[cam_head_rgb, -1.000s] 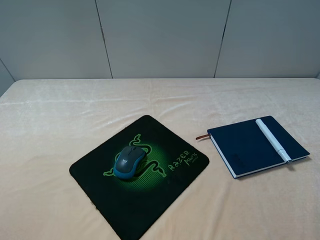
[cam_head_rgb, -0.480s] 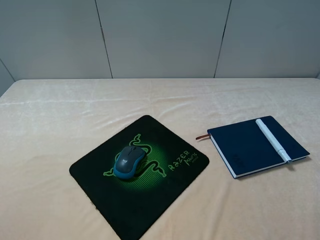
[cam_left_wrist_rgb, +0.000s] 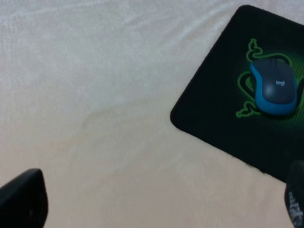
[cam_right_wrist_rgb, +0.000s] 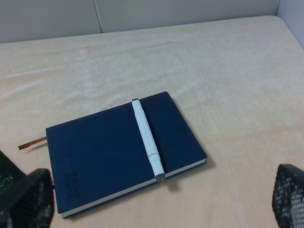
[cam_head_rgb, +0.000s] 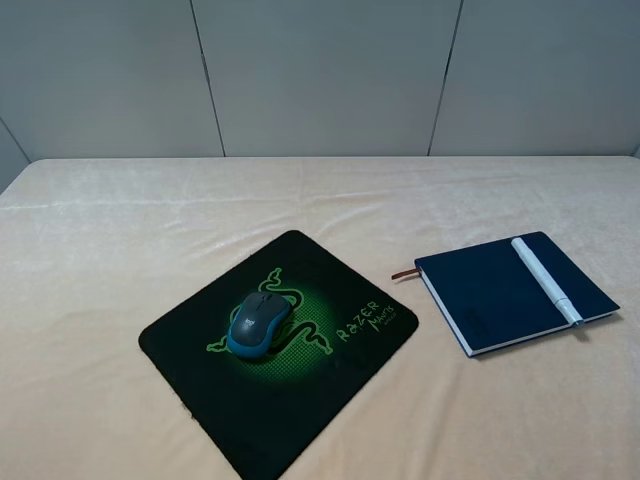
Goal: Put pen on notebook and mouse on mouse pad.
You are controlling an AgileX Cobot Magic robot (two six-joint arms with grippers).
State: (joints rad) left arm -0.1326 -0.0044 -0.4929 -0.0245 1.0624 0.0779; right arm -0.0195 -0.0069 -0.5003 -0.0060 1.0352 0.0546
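The mouse [cam_head_rgb: 258,322], dark grey on top with teal sides, rests on the green logo of the black mouse pad [cam_head_rgb: 300,400]. The white pen [cam_head_rgb: 545,278] lies across the navy notebook [cam_head_rgb: 495,295], its grey end just past the near edge. Neither gripper shows in the exterior high view. In the left wrist view my left gripper [cam_left_wrist_rgb: 159,204] is open over bare cloth, back from the mouse [cam_left_wrist_rgb: 275,88] and the mouse pad [cam_left_wrist_rgb: 213,114]. My right gripper [cam_right_wrist_rgb: 156,199] is open, hanging short of the notebook [cam_right_wrist_rgb: 104,147] and pen [cam_right_wrist_rgb: 147,140].
A cream cloth covers the table [cam_head_rgb: 120,230], which ends at a grey panelled wall [cam_head_rgb: 320,70] behind. A reddish ribbon bookmark [cam_head_rgb: 404,273] sticks out of the notebook toward the mouse pad. A strip of cloth separates pad and notebook.
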